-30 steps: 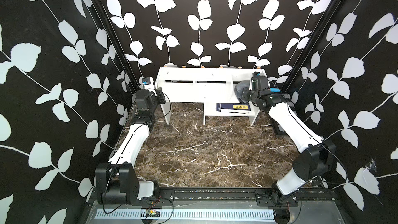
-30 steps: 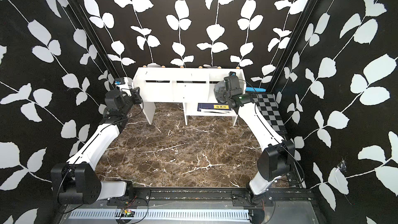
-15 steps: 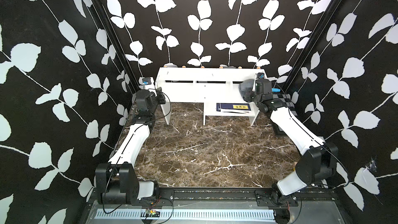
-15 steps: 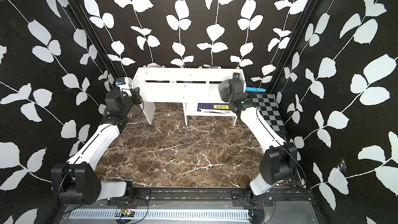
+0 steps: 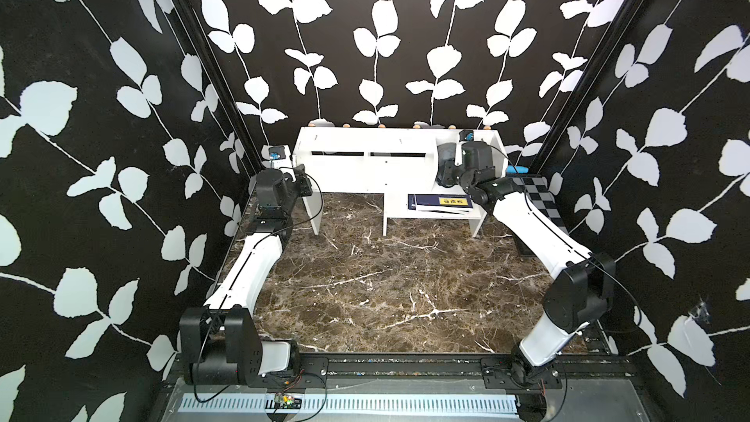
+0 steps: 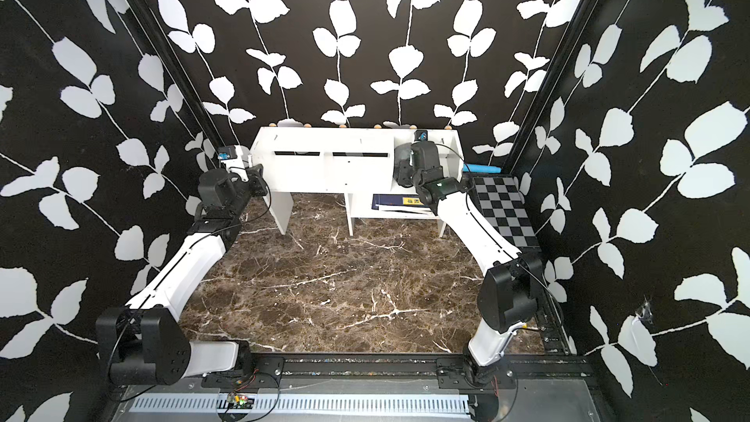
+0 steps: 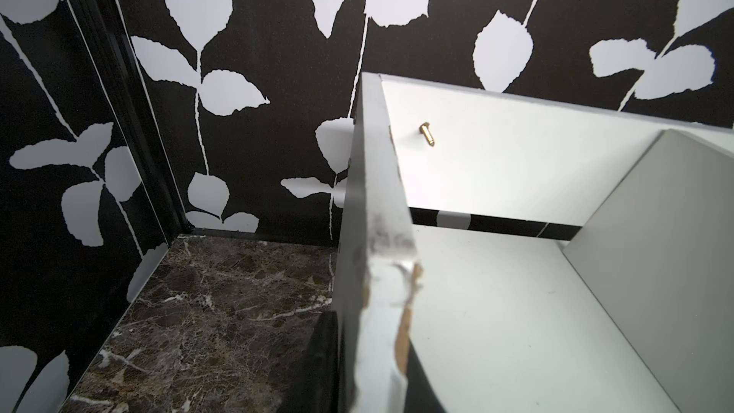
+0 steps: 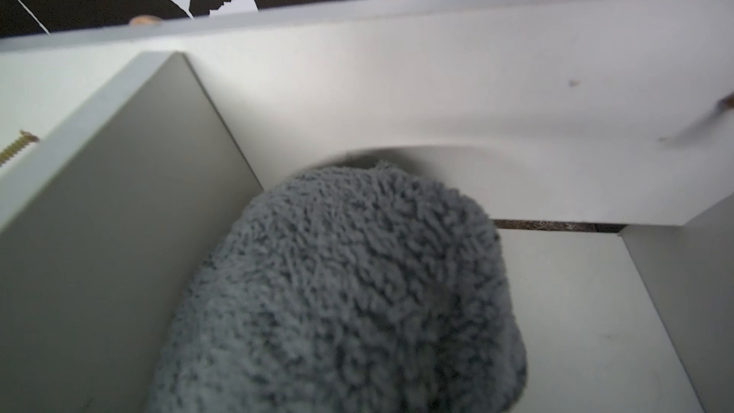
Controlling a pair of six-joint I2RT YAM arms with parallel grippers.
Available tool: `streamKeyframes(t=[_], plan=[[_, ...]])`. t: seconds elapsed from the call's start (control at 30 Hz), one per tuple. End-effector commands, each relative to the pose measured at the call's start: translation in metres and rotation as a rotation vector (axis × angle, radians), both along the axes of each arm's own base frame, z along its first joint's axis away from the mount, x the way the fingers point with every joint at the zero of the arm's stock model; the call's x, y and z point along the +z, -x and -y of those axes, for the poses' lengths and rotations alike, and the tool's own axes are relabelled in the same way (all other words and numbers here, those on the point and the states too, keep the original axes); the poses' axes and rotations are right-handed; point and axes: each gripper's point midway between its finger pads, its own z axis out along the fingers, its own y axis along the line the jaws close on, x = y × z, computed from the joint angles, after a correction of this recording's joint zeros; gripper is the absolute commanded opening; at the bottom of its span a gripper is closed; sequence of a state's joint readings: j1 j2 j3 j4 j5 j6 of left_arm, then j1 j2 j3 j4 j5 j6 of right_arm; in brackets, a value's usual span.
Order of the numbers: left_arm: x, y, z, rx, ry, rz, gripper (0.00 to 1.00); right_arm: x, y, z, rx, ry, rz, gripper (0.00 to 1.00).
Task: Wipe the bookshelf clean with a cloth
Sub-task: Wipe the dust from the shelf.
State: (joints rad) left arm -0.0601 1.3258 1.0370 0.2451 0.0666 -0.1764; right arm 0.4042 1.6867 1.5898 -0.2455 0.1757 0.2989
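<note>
Right jaws shut on bunched cloth, in 3 o'clock end bay of bookshelf, beside divider. Bare bay floor lies toward 3 o'clock. Left jaws clamp 9 o'clock end panel.

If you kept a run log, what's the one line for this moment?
left gripper: shut on left end panel of bookshelf | right gripper: shut on cloth | cloth: grey, inside upper right compartment
</note>
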Motion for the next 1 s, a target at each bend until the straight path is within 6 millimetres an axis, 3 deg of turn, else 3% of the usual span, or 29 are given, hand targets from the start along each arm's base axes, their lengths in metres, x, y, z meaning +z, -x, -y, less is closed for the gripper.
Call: streamKeyframes(t=[0.0,0.23,0.33,0.47,0.6,0.73,0.83,0.97], plan=[[0.022,0.008,0.021,-0.078,0.148,0.054,0.00,0.056,0.004,0.029,-0.121,0.036,0.151,0.00],[0.020,0.008,0.020,-0.075,0.141,0.054,0.00,0.042,0.007,0.078,-0.289,0.177,0.092,0.00],[0.020,0.008,0.020,-0.076,0.142,0.053,0.00,0.022,0.011,0.084,-0.284,0.184,0.043,0.00],[0.020,0.008,0.020,-0.077,0.138,0.053,0.00,0.003,0.030,0.084,-0.253,0.166,0.001,0.00],[0.019,0.008,0.021,-0.080,0.141,0.052,0.00,-0.018,0.049,0.072,-0.181,0.098,-0.040,0.00],[0.019,0.007,0.023,-0.089,0.148,0.050,0.00,-0.021,0.058,0.045,-0.092,0.042,-0.045,0.00],[0.019,0.008,0.024,-0.093,0.144,0.051,0.00,-0.021,0.056,0.017,-0.007,0.004,-0.046,0.00],[0.019,0.008,0.025,-0.098,0.147,0.051,0.00,-0.014,0.042,-0.005,0.043,-0.023,-0.053,0.00]])
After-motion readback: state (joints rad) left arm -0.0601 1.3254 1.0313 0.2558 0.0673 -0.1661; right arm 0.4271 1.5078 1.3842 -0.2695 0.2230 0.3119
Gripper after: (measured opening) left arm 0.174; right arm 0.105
